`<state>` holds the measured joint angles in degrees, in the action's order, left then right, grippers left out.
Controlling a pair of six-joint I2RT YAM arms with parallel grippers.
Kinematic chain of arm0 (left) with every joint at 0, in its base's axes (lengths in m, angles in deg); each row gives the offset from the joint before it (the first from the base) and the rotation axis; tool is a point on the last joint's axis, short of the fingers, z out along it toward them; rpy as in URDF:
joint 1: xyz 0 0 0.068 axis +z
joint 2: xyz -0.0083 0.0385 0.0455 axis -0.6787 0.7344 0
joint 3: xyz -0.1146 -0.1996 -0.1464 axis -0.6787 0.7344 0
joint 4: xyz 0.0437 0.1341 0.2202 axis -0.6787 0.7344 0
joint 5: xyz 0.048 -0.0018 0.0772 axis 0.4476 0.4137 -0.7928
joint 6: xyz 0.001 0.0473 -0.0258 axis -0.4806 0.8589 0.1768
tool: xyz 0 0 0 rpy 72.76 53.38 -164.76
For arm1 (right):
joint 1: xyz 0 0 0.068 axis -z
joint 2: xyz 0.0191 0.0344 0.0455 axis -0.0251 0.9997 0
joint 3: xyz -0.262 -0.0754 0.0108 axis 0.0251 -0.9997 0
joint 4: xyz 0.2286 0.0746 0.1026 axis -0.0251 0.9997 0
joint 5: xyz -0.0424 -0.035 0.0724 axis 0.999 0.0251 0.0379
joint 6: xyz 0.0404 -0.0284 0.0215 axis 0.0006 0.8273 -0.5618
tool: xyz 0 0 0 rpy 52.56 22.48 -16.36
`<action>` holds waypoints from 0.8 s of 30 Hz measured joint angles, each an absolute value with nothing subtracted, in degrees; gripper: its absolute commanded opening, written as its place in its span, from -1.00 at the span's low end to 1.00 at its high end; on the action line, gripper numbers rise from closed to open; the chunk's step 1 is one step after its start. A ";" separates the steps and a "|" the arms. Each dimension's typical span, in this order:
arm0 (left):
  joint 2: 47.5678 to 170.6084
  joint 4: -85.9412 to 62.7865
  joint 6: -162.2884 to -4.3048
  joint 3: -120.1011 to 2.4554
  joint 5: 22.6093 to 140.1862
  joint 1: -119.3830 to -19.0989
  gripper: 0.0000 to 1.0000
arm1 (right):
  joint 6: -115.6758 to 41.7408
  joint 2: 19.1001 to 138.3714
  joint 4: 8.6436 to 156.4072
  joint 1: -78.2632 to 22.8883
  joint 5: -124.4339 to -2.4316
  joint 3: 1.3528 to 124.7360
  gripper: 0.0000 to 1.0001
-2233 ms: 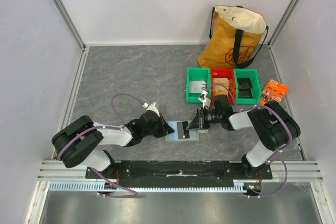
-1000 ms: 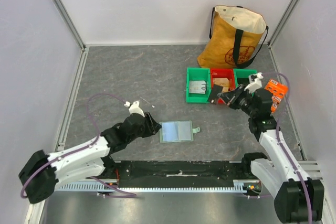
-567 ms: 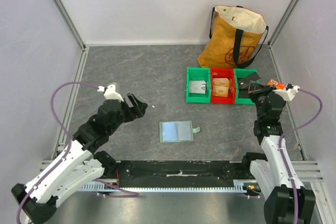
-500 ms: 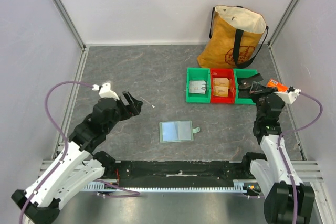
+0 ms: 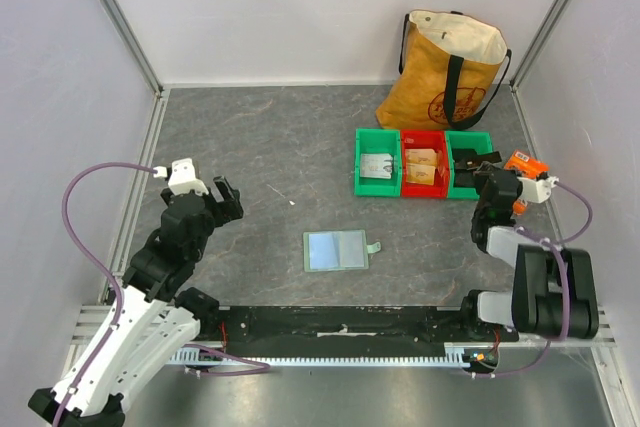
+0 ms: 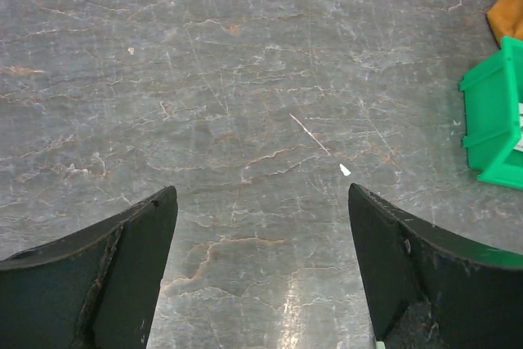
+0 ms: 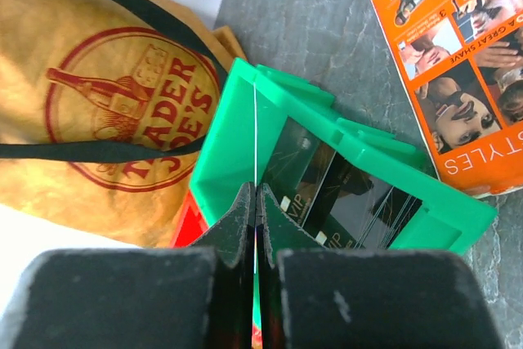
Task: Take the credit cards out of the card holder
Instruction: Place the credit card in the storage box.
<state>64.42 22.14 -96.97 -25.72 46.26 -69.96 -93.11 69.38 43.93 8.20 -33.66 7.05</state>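
Left pincer [image 6: 261, 194] agape, empty; right pincer [image 7: 255, 190] pinching card [image 7: 255, 124] edge-on (wrist view only)

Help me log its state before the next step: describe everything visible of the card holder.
The card holder lies opened flat on the grey table, near its front edge. Two light blue-grey panels sit side by side in a pale-green border, a small tab on its right edge. It looks thin. Only the table touches it; whether its pockets are empty cannot be told.
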 measured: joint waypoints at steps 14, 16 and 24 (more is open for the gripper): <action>64.40 22.06 -94.98 -25.33 46.31 -67.82 0.79 | -93.81 89.09 34.97 6.13 -38.03 15.49 -0.78; 64.40 22.03 -94.90 -25.26 46.33 -67.78 0.79 | -93.83 90.34 34.80 6.04 -38.43 16.43 -0.64; 64.42 21.92 -94.72 -25.05 46.57 -67.25 0.77 | -92.72 89.88 37.96 5.71 -41.40 16.56 -0.27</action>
